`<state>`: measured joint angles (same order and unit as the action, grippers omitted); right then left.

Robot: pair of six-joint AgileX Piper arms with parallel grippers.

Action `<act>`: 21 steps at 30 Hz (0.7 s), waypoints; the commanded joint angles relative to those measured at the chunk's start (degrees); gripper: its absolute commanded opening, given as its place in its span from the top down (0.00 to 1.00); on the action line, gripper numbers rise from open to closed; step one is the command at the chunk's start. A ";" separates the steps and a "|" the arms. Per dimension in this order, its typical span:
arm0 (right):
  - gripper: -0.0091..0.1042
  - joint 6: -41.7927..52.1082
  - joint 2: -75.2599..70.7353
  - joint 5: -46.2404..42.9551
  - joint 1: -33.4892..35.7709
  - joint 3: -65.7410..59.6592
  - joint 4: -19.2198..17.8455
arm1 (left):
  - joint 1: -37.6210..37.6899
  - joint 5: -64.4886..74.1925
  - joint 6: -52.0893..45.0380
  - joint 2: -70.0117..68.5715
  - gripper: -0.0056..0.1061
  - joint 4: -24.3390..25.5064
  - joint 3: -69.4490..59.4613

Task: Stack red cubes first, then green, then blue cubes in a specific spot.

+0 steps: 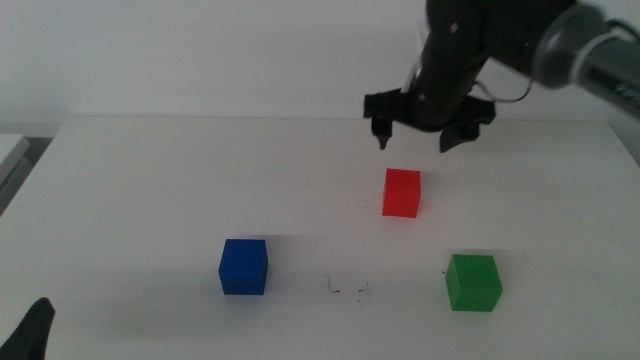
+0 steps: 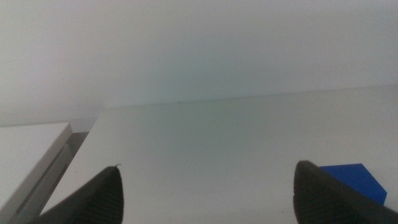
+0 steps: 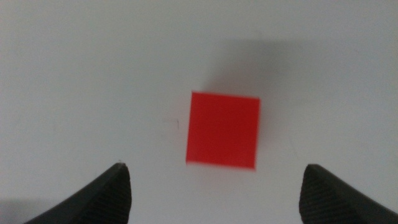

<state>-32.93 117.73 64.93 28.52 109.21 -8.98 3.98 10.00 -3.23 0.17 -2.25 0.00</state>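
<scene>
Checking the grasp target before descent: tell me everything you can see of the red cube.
The red cube is small, solid, bright red, with plain matte faces and no visible markings. It sits flat and upright on the white table, touching nothing else, farther back than the blue and green cubes. The right claw hovers above and just behind it, jaws open, not in contact. In the right wrist view the cube lies between the jaw tips, ahead of them.

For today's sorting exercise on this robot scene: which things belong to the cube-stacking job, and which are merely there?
Belong to the job:
red cube, under the open right gripper
green cube
blue cube
scribble-marked spot
left gripper, open, waiting at the near edge

Merely there:
white table
</scene>
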 commanded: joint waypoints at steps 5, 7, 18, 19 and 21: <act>0.18 -4.33 5.03 -6.33 -0.02 0.66 -2.42 | -0.05 -0.80 0.03 -0.17 0.11 -0.06 0.00; 0.18 -5.42 6.05 -6.51 -0.02 0.66 -2.95 | -0.05 -0.80 0.03 -0.17 0.11 -0.06 0.00; 0.18 -10.78 8.92 -6.36 -0.02 0.56 -6.96 | -0.05 -0.80 0.03 -0.17 0.11 -0.06 0.00; 0.18 -10.78 9.19 -6.50 -0.02 0.56 -6.65 | -0.05 -0.80 0.03 -0.17 0.11 -0.06 0.00; 0.18 -10.78 9.59 -6.48 -0.02 0.56 -6.00 | -0.05 -0.80 0.03 -0.17 0.11 -0.06 0.00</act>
<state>-43.42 127.18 58.56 28.52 109.44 -14.85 3.98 10.00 -3.23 0.17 -2.25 0.00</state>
